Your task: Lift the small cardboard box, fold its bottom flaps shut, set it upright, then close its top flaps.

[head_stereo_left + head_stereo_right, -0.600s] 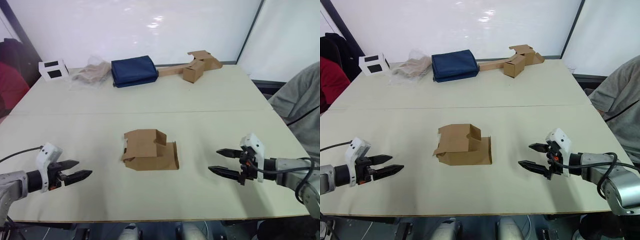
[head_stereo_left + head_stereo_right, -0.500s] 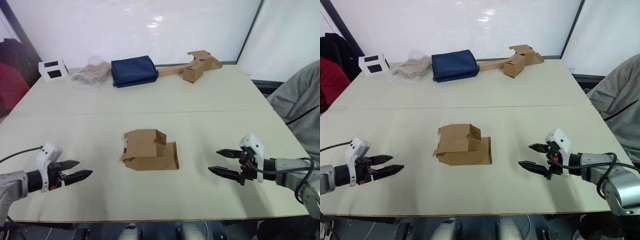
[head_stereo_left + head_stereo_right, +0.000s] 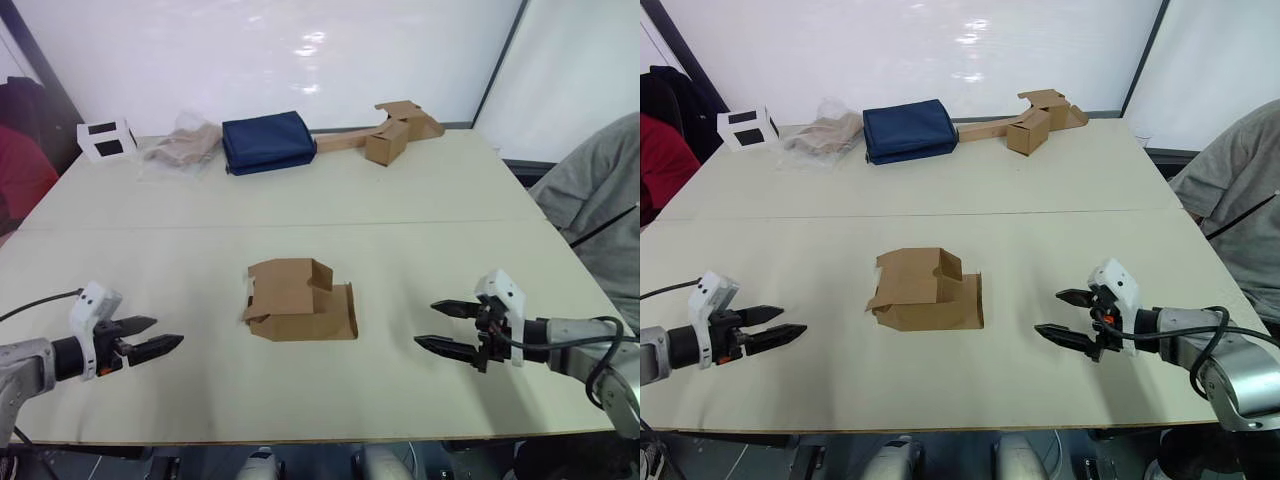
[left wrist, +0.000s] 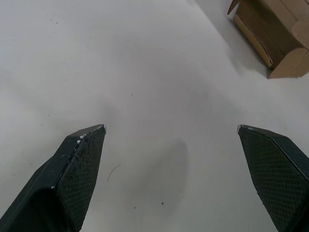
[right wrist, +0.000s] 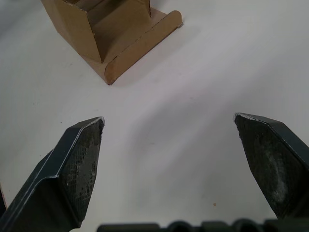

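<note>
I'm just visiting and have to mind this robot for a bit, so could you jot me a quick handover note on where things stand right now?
Left gripper: jaws open, empty, low over the table, off to the left of the small cardboard box.
Right gripper: jaws open, empty, to the right of the box and apart from it.
The box lies on its side in the middle of the table with its flaps hanging open; neither gripper touches it.
Done: nothing yet.
Left: lift the box, fold the bottom flaps shut, stand it upright, close the top flaps.
At the far edge sit a white cube, a navy pouch and other cardboard pieces; none belongs to the job.
</note>
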Controlling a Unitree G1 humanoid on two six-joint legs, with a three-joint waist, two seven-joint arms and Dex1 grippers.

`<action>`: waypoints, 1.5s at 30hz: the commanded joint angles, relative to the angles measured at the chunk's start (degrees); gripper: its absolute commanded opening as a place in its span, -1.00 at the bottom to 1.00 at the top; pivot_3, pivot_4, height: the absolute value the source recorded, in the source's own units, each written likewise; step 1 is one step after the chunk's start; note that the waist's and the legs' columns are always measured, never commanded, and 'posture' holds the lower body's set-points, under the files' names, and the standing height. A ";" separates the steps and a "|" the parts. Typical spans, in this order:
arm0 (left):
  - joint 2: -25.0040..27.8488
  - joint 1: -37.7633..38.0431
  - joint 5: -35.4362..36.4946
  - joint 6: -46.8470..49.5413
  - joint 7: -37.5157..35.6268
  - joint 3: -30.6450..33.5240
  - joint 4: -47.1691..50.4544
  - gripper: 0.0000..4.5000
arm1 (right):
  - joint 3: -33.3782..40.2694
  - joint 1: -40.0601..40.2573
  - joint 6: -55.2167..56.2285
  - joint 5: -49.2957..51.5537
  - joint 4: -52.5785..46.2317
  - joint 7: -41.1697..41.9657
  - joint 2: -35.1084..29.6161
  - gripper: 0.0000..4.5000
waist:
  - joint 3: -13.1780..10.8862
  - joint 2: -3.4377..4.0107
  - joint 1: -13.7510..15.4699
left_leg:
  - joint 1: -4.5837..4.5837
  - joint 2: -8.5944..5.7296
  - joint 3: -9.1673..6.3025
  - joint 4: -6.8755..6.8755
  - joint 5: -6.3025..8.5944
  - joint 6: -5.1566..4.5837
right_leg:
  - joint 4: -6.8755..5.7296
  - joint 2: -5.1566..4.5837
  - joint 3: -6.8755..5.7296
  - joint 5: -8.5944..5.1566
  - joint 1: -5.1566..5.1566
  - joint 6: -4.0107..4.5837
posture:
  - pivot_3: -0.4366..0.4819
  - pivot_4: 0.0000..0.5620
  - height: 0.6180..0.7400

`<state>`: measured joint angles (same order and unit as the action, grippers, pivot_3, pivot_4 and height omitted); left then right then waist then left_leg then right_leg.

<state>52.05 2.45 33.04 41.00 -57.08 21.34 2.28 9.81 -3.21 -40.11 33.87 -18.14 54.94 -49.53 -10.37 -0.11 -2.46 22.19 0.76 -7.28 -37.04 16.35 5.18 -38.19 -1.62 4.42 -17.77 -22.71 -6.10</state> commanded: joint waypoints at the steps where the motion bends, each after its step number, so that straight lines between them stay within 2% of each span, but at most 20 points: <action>1: 0.60 -1.22 -0.18 -0.16 1.32 1.75 0.28 1.00 | 0.60 -0.72 1.18 -0.52 0.47 -0.11 -0.04 0.99 | 0.00 0.00 0.03 | 0.00 0.00 0.00 0.00 0.00 0.00 | 0.00 0.00 0.00 0.00 0.00 0.00 | -0.05 -0.47 1.00; 7: -1.21 -6.01 2.62 1.97 2.58 2.81 -3.76 1.00 | -0.12 -3.05 0.74 0.13 0.60 0.60 0.00 0.99 | 0.00 0.00 -0.03 | -0.01 0.00 0.00 -0.03 0.00 0.00 | -0.03 0.01 -0.01 0.00 0.00 0.00 | -0.05 -0.47 1.00; 14: -0.13 -13.94 15.88 23.71 -6.25 -0.28 -10.30 1.00 | 0.22 -4.39 -5.54 6.81 -9.55 -1.07 0.25 0.99 | 0.00 0.00 -0.12 | 0.02 0.00 -0.01 -0.04 0.01 -0.01 | -0.06 0.03 -0.02 0.00 -0.02 0.00 | -0.05 -0.47 1.00; 17: -1.36 -18.59 17.70 28.67 -8.94 -4.44 -11.95 1.00 | -0.18 -6.20 -8.52 10.06 -13.95 -2.87 0.53 0.99 | 0.00 0.00 0.06 | 0.01 -0.01 -0.03 -0.08 0.01 -0.01 | -0.07 0.03 -0.06 0.00 0.01 -0.01 | -0.05 -0.47 1.00; 27: -11.69 -35.79 12.02 27.00 -10.44 -16.38 -24.62 1.00 | -0.58 -9.93 -14.40 17.17 -21.85 -11.33 2.69 0.99 | 0.02 -0.03 -0.02 | 0.03 -0.02 -0.07 -0.09 0.00 0.00 | -0.05 0.02 -0.08 0.00 0.00 0.00 | -0.05 -0.47 1.00; 35: -16.88 -44.74 7.57 23.53 -13.90 -20.38 -34.33 1.00 | 1.20 -7.10 -15.16 20.72 -24.00 -16.72 3.49 0.99 | 0.02 -0.03 -0.07 | 0.05 -0.03 -0.07 -0.09 0.00 0.00 | -0.05 0.03 -0.08 0.00 -0.02 0.00 | -0.05 -0.47 1.00; 43: -20.57 -49.56 3.89 21.36 -17.51 -22.24 -40.51 1.00 | 2.38 -5.67 -15.33 23.05 -25.35 -19.98 3.01 0.99 | 0.02 -0.03 -0.06 | 0.06 -0.04 -0.07 -0.11 0.00 0.00 | -0.05 0.03 -0.08 0.00 -0.01 -0.01 | -0.05 -0.47 1.00; 45: -20.87 -49.73 3.45 21.33 -18.15 -22.33 -40.86 0.78 | 2.61 -5.52 -15.37 23.80 -25.59 -20.61 2.86 1.00 | 0.02 -0.03 -0.13 | 0.06 -0.04 -0.07 -0.11 0.00 0.00 | -0.05 0.03 -0.08 0.00 -0.02 -0.01 | -0.05 -0.47 1.00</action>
<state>30.91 -46.28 36.73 62.99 -73.85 -1.32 -38.64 10.36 -8.59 -55.89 56.04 -41.55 34.90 -46.15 -10.36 -0.15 -2.59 22.25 0.72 -7.36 -37.14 16.35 5.18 -38.25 -1.59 4.34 -17.77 -22.73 -6.11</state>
